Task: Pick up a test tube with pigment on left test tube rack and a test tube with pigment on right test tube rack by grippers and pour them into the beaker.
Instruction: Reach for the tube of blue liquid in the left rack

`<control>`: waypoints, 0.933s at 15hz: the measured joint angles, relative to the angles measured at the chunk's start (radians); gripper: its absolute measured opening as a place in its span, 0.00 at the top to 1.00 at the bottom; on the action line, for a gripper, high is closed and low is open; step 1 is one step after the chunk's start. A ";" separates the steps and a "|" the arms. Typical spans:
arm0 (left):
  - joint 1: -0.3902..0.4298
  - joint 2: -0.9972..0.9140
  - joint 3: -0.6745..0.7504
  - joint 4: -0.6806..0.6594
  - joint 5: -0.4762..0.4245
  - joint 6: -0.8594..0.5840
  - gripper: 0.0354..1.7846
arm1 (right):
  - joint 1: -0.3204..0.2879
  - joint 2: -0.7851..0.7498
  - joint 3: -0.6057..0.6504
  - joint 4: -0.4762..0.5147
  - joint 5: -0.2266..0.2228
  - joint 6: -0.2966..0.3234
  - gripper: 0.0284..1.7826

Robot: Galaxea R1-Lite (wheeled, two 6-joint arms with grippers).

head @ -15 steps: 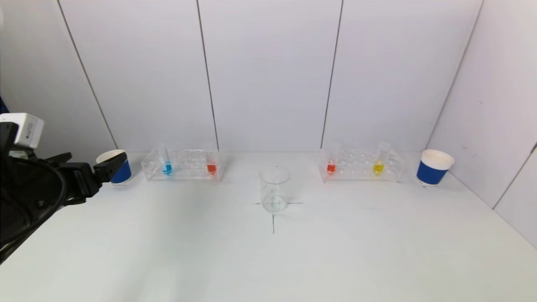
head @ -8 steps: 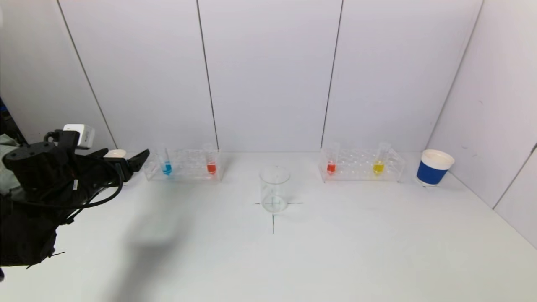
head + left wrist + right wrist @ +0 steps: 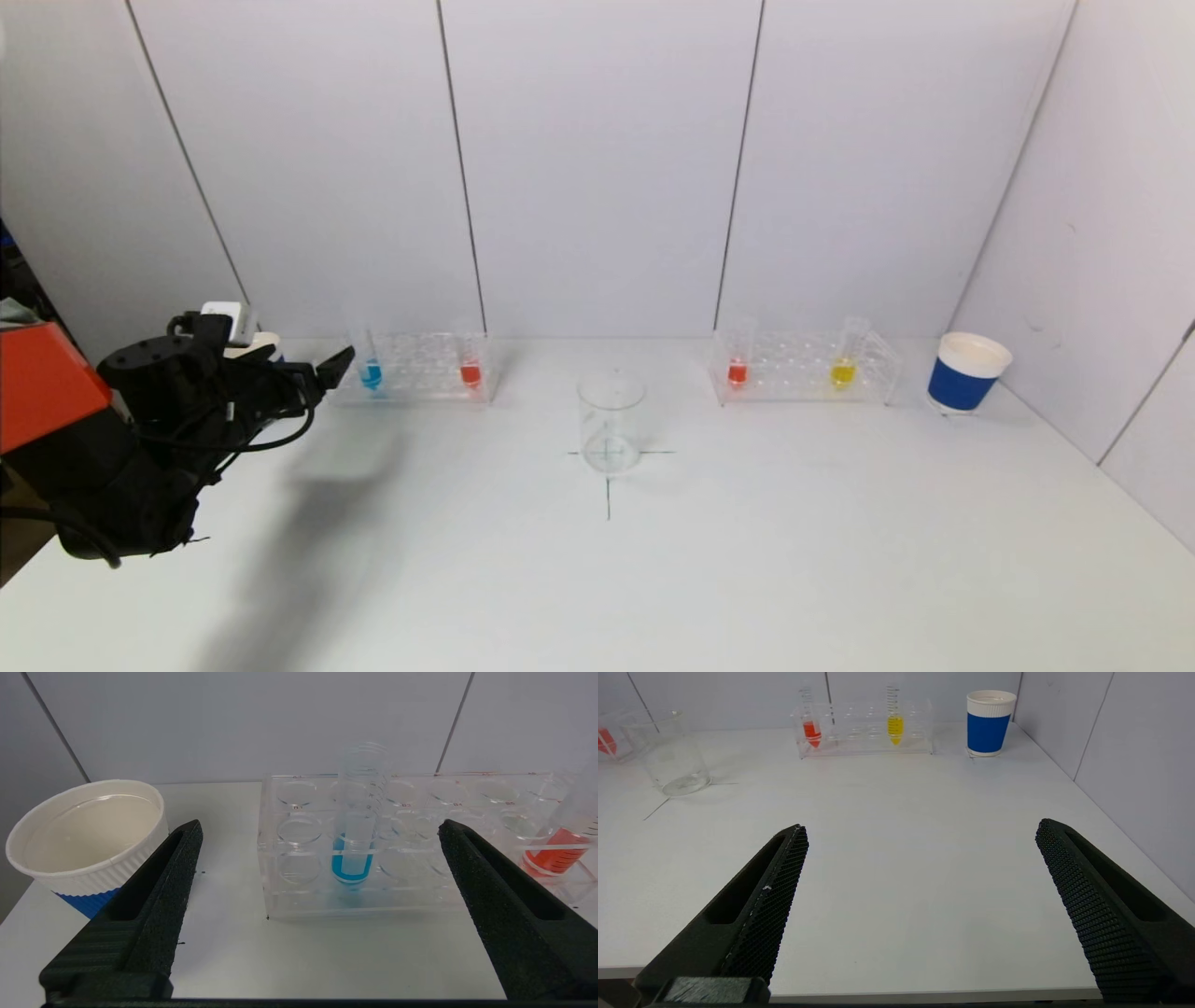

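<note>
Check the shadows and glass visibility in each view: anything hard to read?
Head view: the left gripper and its arm throw a broad soft shadow on the table; the clear beaker is faint against white. Left wrist view: the blue tube reads clearly through the left rack. Right wrist view: even light, the right gripper open.

The left end effector (image 3: 322,366) reaches out on the far left, fingers wide apart. The right end effector (image 3: 920,830) waits near the robot, fingers apart too.
</note>
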 joint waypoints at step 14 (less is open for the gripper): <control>-0.040 0.129 -0.205 0.067 0.030 0.003 0.01 | 0.000 0.000 0.000 0.000 0.000 0.000 0.00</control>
